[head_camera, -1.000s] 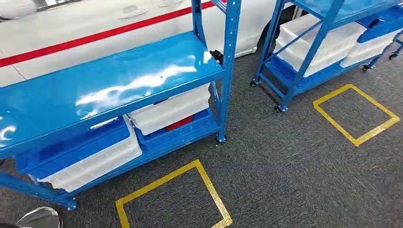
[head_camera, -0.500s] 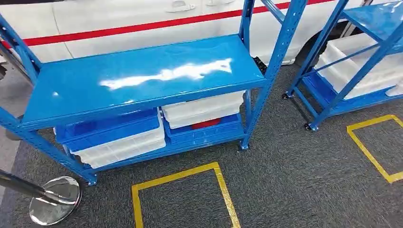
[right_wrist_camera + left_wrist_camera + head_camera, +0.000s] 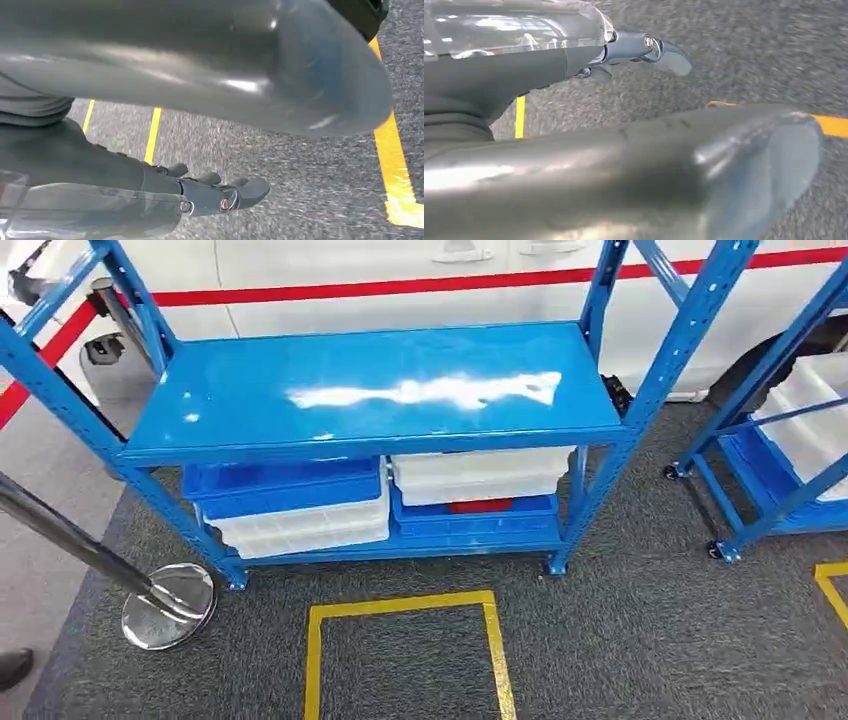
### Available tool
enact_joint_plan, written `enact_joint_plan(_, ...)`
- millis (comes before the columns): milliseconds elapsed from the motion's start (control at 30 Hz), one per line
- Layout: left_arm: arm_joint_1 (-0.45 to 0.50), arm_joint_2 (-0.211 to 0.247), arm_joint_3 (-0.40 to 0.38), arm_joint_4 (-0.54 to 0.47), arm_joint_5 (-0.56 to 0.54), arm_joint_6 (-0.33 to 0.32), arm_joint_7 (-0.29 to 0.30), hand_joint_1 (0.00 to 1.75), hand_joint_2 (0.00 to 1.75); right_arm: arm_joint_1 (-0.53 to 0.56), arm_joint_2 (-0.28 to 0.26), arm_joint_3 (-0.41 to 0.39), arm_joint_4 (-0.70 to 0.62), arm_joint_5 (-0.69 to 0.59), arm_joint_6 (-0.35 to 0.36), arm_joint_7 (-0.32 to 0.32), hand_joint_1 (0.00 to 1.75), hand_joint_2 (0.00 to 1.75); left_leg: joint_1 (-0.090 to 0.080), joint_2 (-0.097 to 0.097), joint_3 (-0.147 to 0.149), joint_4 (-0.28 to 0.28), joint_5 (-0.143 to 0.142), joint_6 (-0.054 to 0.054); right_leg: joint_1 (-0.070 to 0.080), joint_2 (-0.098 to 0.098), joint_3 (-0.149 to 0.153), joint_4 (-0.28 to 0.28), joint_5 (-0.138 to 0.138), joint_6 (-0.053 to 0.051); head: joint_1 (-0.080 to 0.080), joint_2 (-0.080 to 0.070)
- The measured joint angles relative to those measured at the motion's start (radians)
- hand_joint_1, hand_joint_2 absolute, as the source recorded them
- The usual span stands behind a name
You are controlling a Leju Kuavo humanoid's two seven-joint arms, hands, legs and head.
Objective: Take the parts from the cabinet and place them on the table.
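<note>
A blue cabinet rack [image 3: 380, 390] stands straight ahead in the head view, its top shelf bare and glossy. On its lower shelf sit a blue bin [image 3: 285, 488] stacked on a white bin [image 3: 300, 528], and beside them a white bin [image 3: 480, 475] over a blue bin [image 3: 475, 522] with something red [image 3: 480, 506] showing between. The bins' contents are hidden. My left hand [image 3: 634, 170] hangs above the carpet, fingers [image 3: 659, 50] stretched out, holding nothing. My right hand [image 3: 175, 70] hangs likewise, fingers [image 3: 235, 192] extended and empty.
A yellow taped square [image 3: 405, 605] marks the grey carpet in front of the rack. A chrome stanchion base [image 3: 168, 592] stands at the left, with a shoe [image 3: 12, 668] near it. A second blue rack [image 3: 790, 440] is at the right, and a white car [image 3: 400, 265] is behind.
The whole picture has shifted: the camera has swung left, so the rack now sits centred and square-on, and the second rack has slid to the right edge.
</note>
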Motion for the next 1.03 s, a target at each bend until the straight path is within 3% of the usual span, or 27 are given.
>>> enact_joint_plan(67, -0.003, 0.002, 0.0, 0.0, 0.0, -0.001, 0.0, 0.0, 0.0, -0.001, 0.0, 0.0, 0.0, -0.001, 0.0, 0.0, 0.0, 0.0, -0.006, 0.031, 0.104, -0.189, 0.076, 0.015, 0.002, -0.014, 0.008, 0.0, -0.005, 0.004, 0.0, 0.0)
enact_joint_plan(100, -0.005, 0.003, 0.0, 0.0, 0.0, -0.002, 0.0, 0.0, 0.0, -0.002, 0.0, -0.002, 0.0, -0.005, 0.002, 0.005, 0.0, 0.0, -0.014, 0.038, 0.124, -0.23, 0.067, 0.024, 0.005, -0.024, 0.008, 0.0, -0.008, 0.009, 0.0, 0.0)
enact_joint_plan(233, 0.003, 0.009, -0.001, 0.0, -0.001, -0.002, 0.0, 0.0, 0.0, -0.02, 0.003, -0.011, 0.0, -0.024, 0.0, 0.057, 0.0, 0.0, -0.023, 0.027, 0.124, -0.245, 0.075, 0.047, 0.001, -0.036, 0.017, -0.008, -0.004, 0.03, 0.0, 0.0)
enact_joint_plan(267, 0.003, 0.009, -0.001, 0.0, -0.001, -0.003, 0.0, 0.0, 0.0, -0.019, 0.003, -0.014, 0.0, -0.025, -0.002, 0.064, 0.0, 1.75, -0.009, 0.023, 0.143, -0.265, 0.089, 0.051, -0.001, -0.021, 0.021, 0.001, -0.012, 0.037, 0.0, 0.0)
enact_joint_plan(300, -0.001, 0.009, -0.001, 0.0, 0.001, -0.004, 0.0, 0.0, 0.0, -0.016, 0.003, -0.018, 0.0, -0.028, -0.005, 0.071, 0.0, 1.75, -0.01, 0.02, 0.147, -0.273, 0.092, 0.057, -0.002, 0.023, 0.008, 0.03, -0.033, 0.04, 0.0, 0.0)
enact_joint_plan(333, -0.004, 0.009, -0.001, 0.0, 0.006, -0.004, 0.001, 0.0, 0.0, -0.014, 0.003, -0.021, 0.0, -0.031, -0.008, 0.078, 0.0, 1.75, -0.011, 0.017, 0.145, -0.273, 0.094, 0.059, -0.003, 0.052, -0.026, 0.097, -0.073, 0.041, 0.0, 0.0)
enact_joint_plan(400, -0.007, 0.008, -0.001, 0.0, 0.011, -0.004, 0.001, 0.0, 0.0, -0.011, 0.003, -0.03, 0.0, -0.037, -0.02, 0.1, 0.0, 1.75, -0.013, 0.011, 0.144, -0.272, 0.092, 0.062, -0.005, 0.068, -0.109, 0.257, -0.143, 0.046, 0.0, 0.0)
enact_joint_plan(433, -0.005, 0.007, 0.0, 0.0, 0.013, -0.004, 0.002, 0.0, 0.0, -0.008, 0.003, -0.032, 0.0, -0.037, -0.023, 0.108, 0.0, 1.75, -0.012, 0.008, 0.143, -0.271, 0.091, 0.063, -0.006, 0.068, -0.137, 0.304, -0.149, 0.049, 0.0, 0.0)
enact_joint_plan(467, -0.004, 0.006, 0.0, 0.0, 0.014, -0.003, 0.003, 0.0, 0.0, -0.006, 0.003, -0.033, 0.0, -0.037, -0.035, 0.123, 0.0, 1.75, -0.012, 0.002, 0.145, -0.268, 0.089, 0.063, -0.01, 0.068, -0.14, 0.298, -0.127, 0.058, 0.0, 0.0)
enact_joint_plan(500, -0.003, 0.005, 0.0, 0.0, 0.016, -0.003, 0.003, 0.0, 0.0, -0.004, 0.003, -0.034, 0.0, -0.037, -0.043, 0.128, 0.0, 0.0, -0.01, -0.002, 0.146, -0.265, 0.086, 0.063, -0.016, 0.068, -0.122, 0.251, -0.089, 0.066, 0.0, 0.0)
enact_joint_plan(567, -0.002, 0.002, 0.0, 0.0, 0.02, -0.002, 0.003, 0.0, 0.0, -0.003, 0.002, -0.036, 0.0, -0.037, -0.052, 0.13, 0.0, 0.0, -0.003, -0.012, 0.145, -0.244, 0.073, 0.055, -0.035, 0.068, -0.031, 0.052, 0.02, 0.085, 0.0, 0.0)
enact_joint_plan(600, -0.001, 0.003, 0.0, -0.001, 0.023, -0.002, 0.002, 0.0, 0.0, -0.001, 0.003, -0.04, 0.001, -0.039, -0.05, 0.128, 0.0, 0.0, -0.007, -0.015, 0.137, -0.231, 0.064, 0.047, -0.036, 0.075, -0.013, 0.013, 0.006, 0.091, 0.0, 0.0)
enact_joint_plan(633, -0.002, 0.003, 0.0, -0.001, 0.026, -0.001, 0.002, 0.0, 0.0, -0.002, 0.006, -0.042, 0.001, -0.04, -0.048, 0.121, 0.0, 0.0, -0.01, -0.018, 0.129, -0.215, 0.052, 0.041, -0.034, 0.085, -0.018, 0.009, 0.02, 0.064, 0.0, 0.0)
enact_joint_plan(667, 0.0, 0.002, 0.0, -0.001, 0.027, -0.001, -0.002, 0.0, 0.0, -0.003, 0.006, -0.043, 0.001, -0.041, -0.048, 0.118, 0.0, 0.0, -0.013, -0.018, 0.128, -0.219, 0.056, 0.041, -0.033, 0.08, -0.019, 0.014, 0.007, 0.064, 0.0, 0.0)
enact_joint_plan(833, 0.009, -0.004, 0.0, -0.001, 0.027, 0.0, -0.009, 0.0, 0.0, -0.001, 0.006, -0.051, 0.001, -0.047, -0.051, 0.105, 0.0, 0.0, -0.009, -0.02, 0.132, -0.228, 0.058, 0.031, -0.027, 0.08, -0.019, 0.014, 0.009, 0.055, 0.0, 0.0)
enact_joint_plan(867, 0.009, -0.004, 0.0, -0.001, 0.027, 0.0, -0.009, 0.0, 0.0, 0.0, 0.006, -0.052, 0.001, -0.048, -0.051, 0.105, 0.0, 1.75, -0.009, -0.02, 0.133, -0.229, 0.058, 0.029, -0.027, 0.08, -0.019, 0.014, 0.008, 0.053, 0.0, 0.0)
enact_joint_plan(900, 0.009, -0.005, 0.0, -0.001, 0.027, 0.0, -0.01, 0.0, 1.75, 0.0, 0.006, -0.052, 0.001, -0.048, -0.051, 0.105, 0.0, 1.75, -0.009, -0.02, 0.134, -0.23, 0.058, 0.028, -0.027, 0.08, -0.019, 0.014, 0.008, 0.052, 0.0, 0.0)
enact_joint_plan(1033, 0.01, -0.006, 0.0, -0.001, 0.032, 0.0, -0.011, 0.0, 1.75, 0.0, 0.006, -0.056, 0.001, -0.048, -0.052, 0.105, 0.0, 1.75, -0.009, -0.02, 0.134, -0.231, 0.058, 0.027, -0.024, 0.08, -0.018, 0.014, 0.007, 0.051, 0.0, 0.0)
